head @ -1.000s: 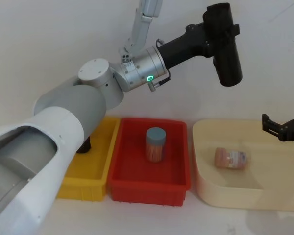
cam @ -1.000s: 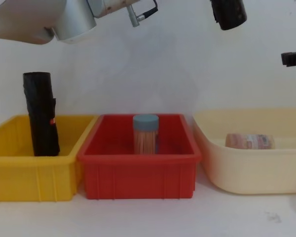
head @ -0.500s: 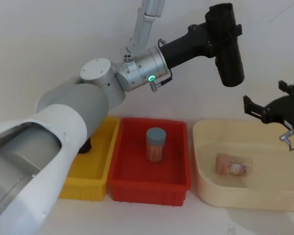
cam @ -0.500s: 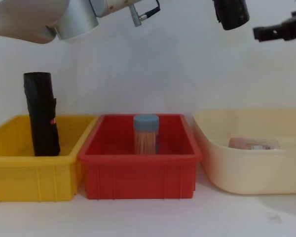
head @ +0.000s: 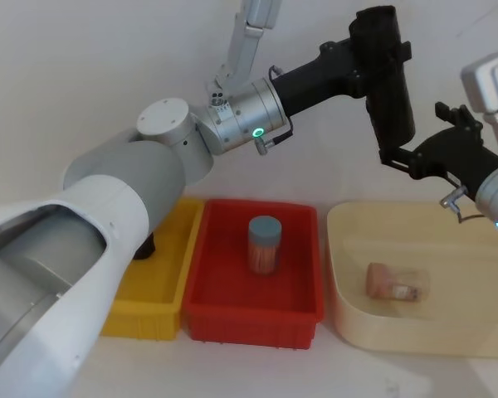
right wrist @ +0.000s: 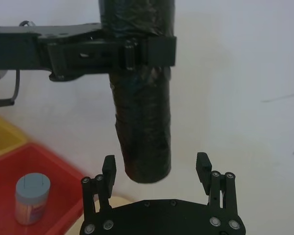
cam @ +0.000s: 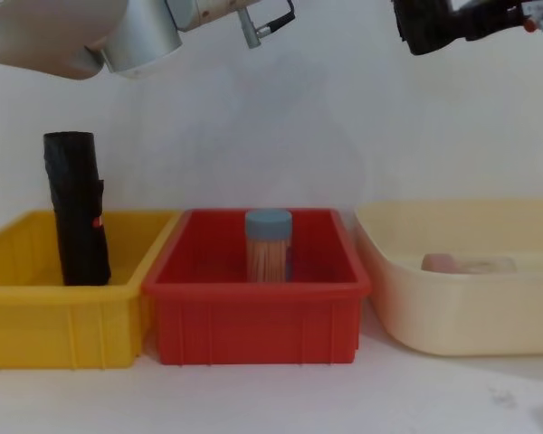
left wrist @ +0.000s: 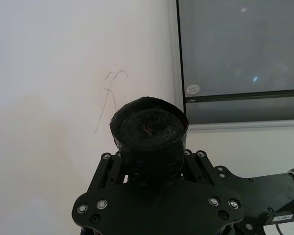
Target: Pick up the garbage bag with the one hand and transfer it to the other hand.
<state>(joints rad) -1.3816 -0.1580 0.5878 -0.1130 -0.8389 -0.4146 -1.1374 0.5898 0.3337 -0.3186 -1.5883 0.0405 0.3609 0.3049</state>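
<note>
The garbage bag [head: 392, 99] is clamped near its upper end by the left pincer [head: 381, 51] and is held upright, high above the crates. The right pincer [right wrist: 156, 167] is spread wide at the bag's lower end, which is seen between the two fingers [right wrist: 109, 169] with a gap on either side; no contact is seen. Below, on the bench [cam: 253, 398], a blue-lidded jar [head: 264, 244] stands upright in the red crate [head: 224, 294]. A pinkish jar [head: 396, 284] lies on its side in the cream tub [head: 373, 332]. A second black roll [cam: 75, 208] stands nearly upright in the yellow crate [cam: 36, 334].
</note>
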